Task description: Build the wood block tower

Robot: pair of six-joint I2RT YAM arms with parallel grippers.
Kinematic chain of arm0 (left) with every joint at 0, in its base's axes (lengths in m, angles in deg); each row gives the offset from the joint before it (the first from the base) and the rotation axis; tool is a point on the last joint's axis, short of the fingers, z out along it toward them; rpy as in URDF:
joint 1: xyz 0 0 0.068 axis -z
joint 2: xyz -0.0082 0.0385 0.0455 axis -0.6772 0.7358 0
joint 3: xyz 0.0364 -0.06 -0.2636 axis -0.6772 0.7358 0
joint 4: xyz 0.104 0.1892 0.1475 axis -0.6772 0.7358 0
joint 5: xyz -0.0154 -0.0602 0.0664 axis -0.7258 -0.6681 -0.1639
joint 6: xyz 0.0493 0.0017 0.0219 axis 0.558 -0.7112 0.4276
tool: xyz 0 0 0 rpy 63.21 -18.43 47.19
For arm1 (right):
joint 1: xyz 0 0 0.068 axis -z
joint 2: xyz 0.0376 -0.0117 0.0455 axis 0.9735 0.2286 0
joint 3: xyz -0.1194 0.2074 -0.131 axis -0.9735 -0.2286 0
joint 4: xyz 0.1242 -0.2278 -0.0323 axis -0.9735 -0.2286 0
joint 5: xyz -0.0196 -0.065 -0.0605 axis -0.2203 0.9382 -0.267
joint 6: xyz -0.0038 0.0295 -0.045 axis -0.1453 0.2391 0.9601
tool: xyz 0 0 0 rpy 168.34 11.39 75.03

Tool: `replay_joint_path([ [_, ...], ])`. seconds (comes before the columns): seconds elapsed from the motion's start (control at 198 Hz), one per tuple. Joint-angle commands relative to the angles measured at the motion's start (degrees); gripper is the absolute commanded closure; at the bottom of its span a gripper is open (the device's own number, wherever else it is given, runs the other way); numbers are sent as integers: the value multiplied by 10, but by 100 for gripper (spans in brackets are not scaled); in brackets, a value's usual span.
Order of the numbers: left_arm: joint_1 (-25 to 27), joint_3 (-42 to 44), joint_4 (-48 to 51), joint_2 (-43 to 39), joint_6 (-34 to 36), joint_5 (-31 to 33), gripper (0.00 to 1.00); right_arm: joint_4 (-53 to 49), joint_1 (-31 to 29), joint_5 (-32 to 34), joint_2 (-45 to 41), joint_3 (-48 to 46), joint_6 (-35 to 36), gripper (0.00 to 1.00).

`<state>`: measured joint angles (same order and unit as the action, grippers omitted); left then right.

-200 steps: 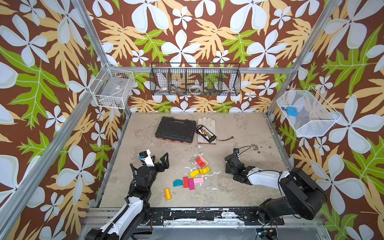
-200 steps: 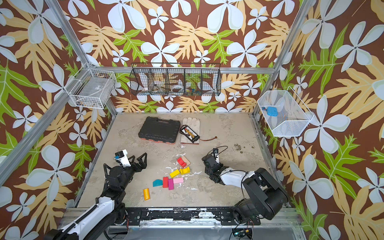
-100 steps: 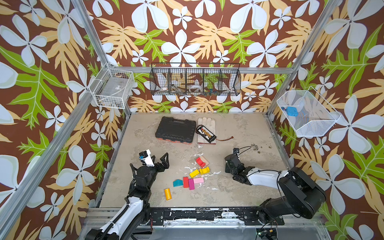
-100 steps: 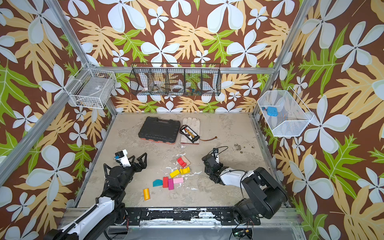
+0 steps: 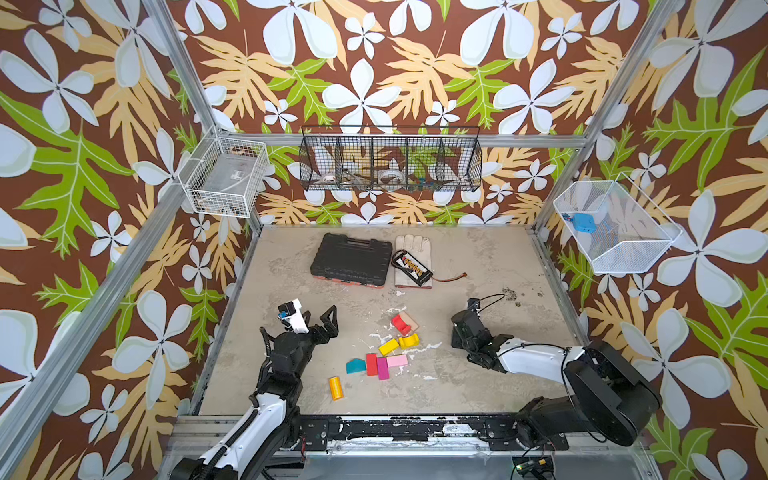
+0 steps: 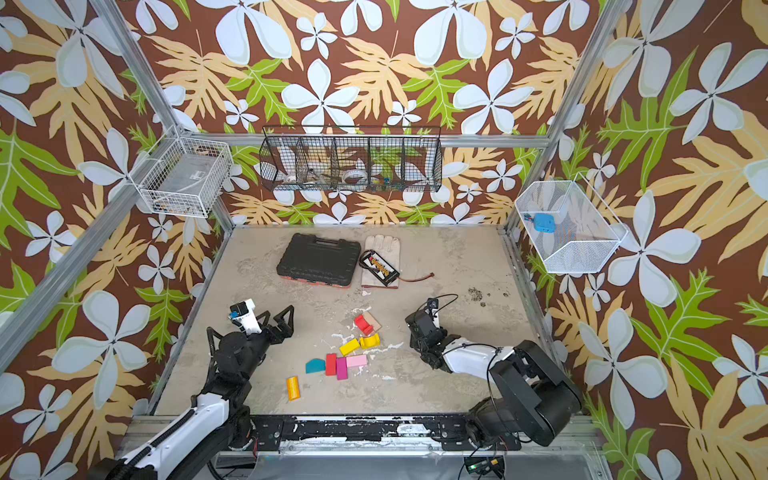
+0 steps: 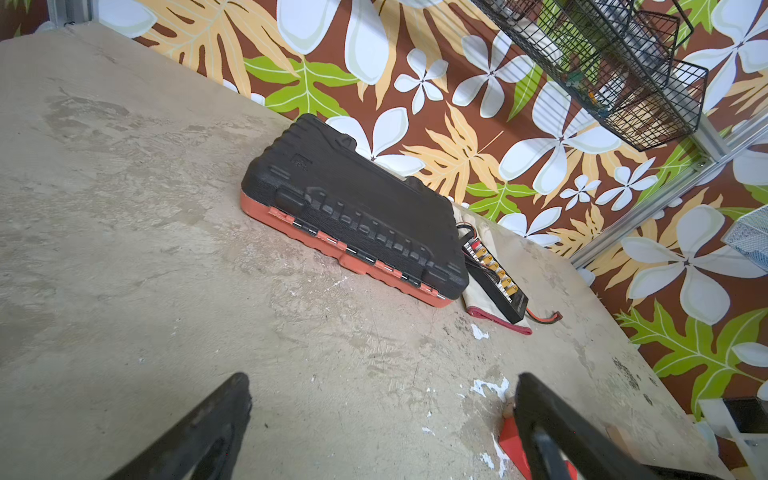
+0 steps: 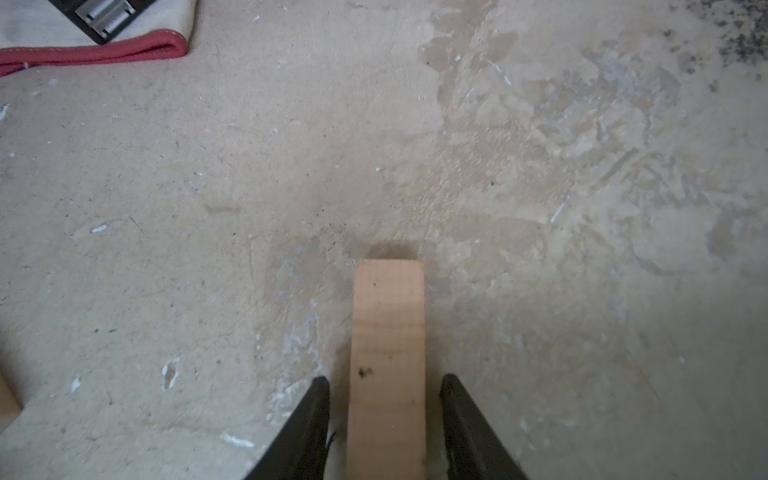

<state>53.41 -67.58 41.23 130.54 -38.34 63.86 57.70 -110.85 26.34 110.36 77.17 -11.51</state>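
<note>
1. The left gripper (image 7: 382, 382) hangs wide open and empty, in front of the black case (image 5: 351, 259).
2. The right gripper (image 8: 385, 380) stands parted around a tan block (image 8: 388, 332), with a gap on each side.
3. The coloured blocks (image 5: 397, 360) lie loose on the table (image 5: 478, 374), in front of the case.

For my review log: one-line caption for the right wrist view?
The right gripper stands open around a plain tan block on the table, gaps on both sides.
</note>
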Motion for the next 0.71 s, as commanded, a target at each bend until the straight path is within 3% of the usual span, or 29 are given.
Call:
replay_joint_path([
  [0.0,1,0,-11,0,-2,-1,0,-28,-4,10,-13,0,-11,54],
  [0.222,1,-2,-12,4,0,11,0,-69,-41,61,-50,19,-20,49],
  [0.464,1,-22,19,18,-15,67,0,-82,-169,128,-82,55,0,21],
  [0.57,1,-24,34,12,-29,97,0,-63,-207,113,-74,71,24,12],
  [0.701,1,-51,108,7,-78,184,0,-24,-213,33,-50,85,49,10],
])
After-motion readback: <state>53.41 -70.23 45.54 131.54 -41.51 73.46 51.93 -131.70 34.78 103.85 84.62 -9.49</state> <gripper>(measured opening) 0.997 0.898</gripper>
